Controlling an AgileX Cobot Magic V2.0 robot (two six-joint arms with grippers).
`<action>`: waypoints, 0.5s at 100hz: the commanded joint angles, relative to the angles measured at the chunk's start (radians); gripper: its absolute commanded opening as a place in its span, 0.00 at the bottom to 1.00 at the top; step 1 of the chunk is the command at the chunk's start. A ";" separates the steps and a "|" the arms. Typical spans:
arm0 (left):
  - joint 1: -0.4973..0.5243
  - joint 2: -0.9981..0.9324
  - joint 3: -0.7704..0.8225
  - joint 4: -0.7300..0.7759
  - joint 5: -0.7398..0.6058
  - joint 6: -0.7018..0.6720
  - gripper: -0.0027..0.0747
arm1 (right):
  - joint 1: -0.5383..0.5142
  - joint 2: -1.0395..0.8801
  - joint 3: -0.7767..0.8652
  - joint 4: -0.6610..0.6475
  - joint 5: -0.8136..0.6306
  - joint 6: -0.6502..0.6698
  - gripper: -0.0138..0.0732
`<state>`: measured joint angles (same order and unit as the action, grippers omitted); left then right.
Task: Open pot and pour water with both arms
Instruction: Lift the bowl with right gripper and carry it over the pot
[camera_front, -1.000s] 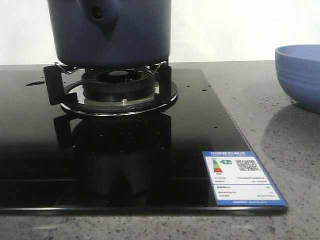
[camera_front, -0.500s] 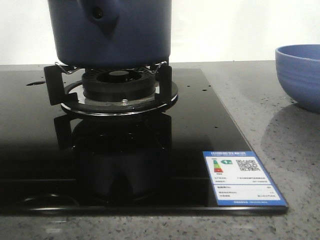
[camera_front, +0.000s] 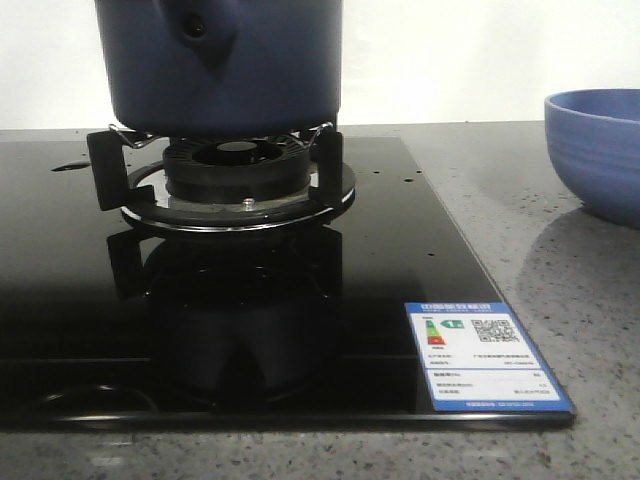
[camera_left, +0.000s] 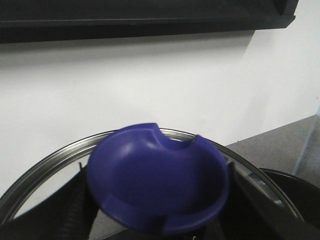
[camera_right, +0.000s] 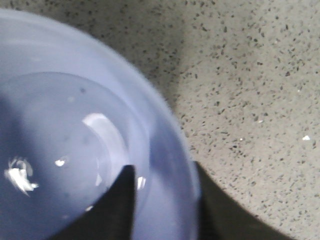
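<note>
The dark navy pot (camera_front: 220, 60) stands on the gas burner (camera_front: 235, 170), its side stub with a round hole (camera_front: 200, 28) facing me; its top is out of view. No gripper shows in the front view. In the left wrist view my left gripper (camera_left: 160, 215) is shut on a dark blue lid knob (camera_left: 155, 180), and the lid's steel rim (camera_left: 45, 165) arcs around it, held up in front of a white wall. My right gripper (camera_right: 165, 210) grips the rim of the light blue bowl (camera_right: 60, 125), one finger inside and one outside. The bowl (camera_front: 600, 150) sits at the right.
The burner sits on a glossy black glass cooktop (camera_front: 60, 300) with a blue-and-white energy label (camera_front: 485, 355) at its front right corner. Speckled grey counter (camera_front: 540, 250) lies to the right, under the bowl, and shows in the right wrist view (camera_right: 250, 75).
The light blue bowl has shifted slightly to the left in the front view. The pot and the burner have not moved.
</note>
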<state>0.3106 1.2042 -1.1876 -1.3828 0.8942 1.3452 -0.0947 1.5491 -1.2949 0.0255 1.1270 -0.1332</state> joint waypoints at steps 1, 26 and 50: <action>0.001 -0.030 -0.040 -0.090 -0.011 -0.008 0.55 | -0.010 -0.027 -0.032 -0.006 -0.010 0.002 0.20; 0.001 -0.030 -0.040 -0.090 -0.011 -0.008 0.55 | -0.010 -0.036 -0.078 0.077 -0.008 -0.014 0.09; 0.001 -0.028 -0.040 -0.090 -0.011 -0.008 0.55 | 0.026 -0.020 -0.288 0.158 0.097 -0.014 0.10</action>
<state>0.3106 1.2042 -1.1876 -1.3808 0.8942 1.3452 -0.0847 1.5566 -1.4773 0.1402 1.2076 -0.1386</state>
